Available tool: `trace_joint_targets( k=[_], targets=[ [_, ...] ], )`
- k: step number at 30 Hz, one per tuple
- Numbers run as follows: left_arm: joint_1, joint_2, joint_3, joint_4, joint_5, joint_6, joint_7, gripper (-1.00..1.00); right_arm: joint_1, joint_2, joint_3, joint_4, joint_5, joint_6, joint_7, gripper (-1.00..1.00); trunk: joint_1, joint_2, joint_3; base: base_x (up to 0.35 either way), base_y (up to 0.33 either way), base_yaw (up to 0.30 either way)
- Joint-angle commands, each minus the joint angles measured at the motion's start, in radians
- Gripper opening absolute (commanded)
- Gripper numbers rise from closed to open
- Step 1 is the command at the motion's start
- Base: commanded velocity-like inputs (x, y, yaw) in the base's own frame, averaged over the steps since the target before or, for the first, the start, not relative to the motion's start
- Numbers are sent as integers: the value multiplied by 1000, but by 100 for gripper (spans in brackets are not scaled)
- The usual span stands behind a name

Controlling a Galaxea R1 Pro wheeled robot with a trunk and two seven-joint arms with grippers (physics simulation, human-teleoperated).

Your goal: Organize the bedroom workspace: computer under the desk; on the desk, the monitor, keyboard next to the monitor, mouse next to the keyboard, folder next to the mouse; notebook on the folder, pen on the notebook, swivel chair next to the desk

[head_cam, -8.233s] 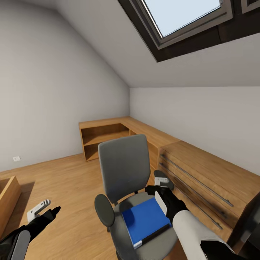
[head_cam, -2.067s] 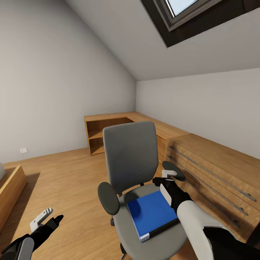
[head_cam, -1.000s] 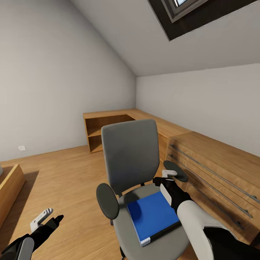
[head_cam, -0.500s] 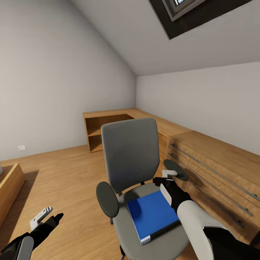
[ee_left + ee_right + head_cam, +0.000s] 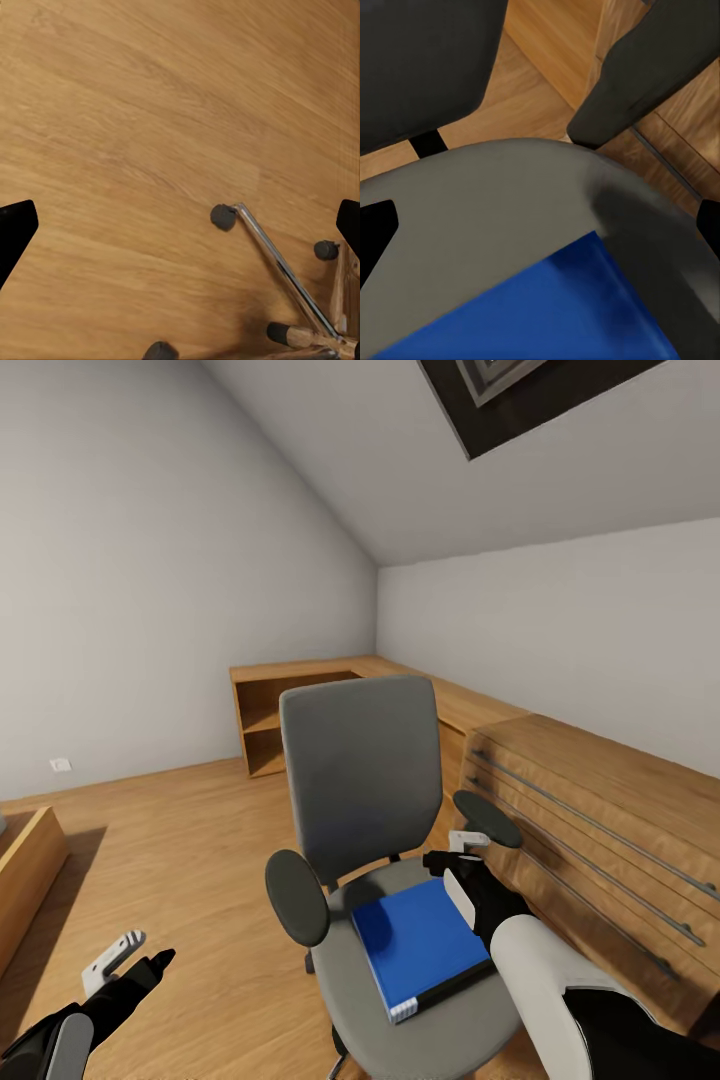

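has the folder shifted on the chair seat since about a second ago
No. The folder lies on the same spot of the swivel chair seat, beside the right gripper; only the camera tilted.

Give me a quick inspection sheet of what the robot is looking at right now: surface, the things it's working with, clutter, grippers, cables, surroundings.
Surface: grey seat of the swivel chair, bare around the folder.
Job's things: blue folder lying flat on the seat, spine toward the seat's front edge.
Clutter: nothing seen.
Grippers: right gripper open, hovering over the seat's rear corner beside the folder, by the armrest; left gripper open, empty, over the wooden floor.
Cables: nothing seen.
Surroundings: low wooden cabinet with long handles beside the chair, open wooden shelf unit in the corner, sloped ceiling with skylight.
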Motion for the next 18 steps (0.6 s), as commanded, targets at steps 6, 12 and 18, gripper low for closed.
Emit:
trace_joint_targets(
  k=[6,12,18],
  targets=[
    [-1,-1,1,-1,11,4,8,100,0,1,-6,-2,1,6,-1,100,0,-1,-1,0,0,0],
    [-1,-1,1,-2,11,3,8,100,0,1,-6,-2,1,7,-1,100,8,-15,-7,0,0,0],
    [-1,-1,1,-2,11,2,8,100,0,1,-6,-1,1,5,-1,100,31,-57,-26,0,0,0]
  ],
)
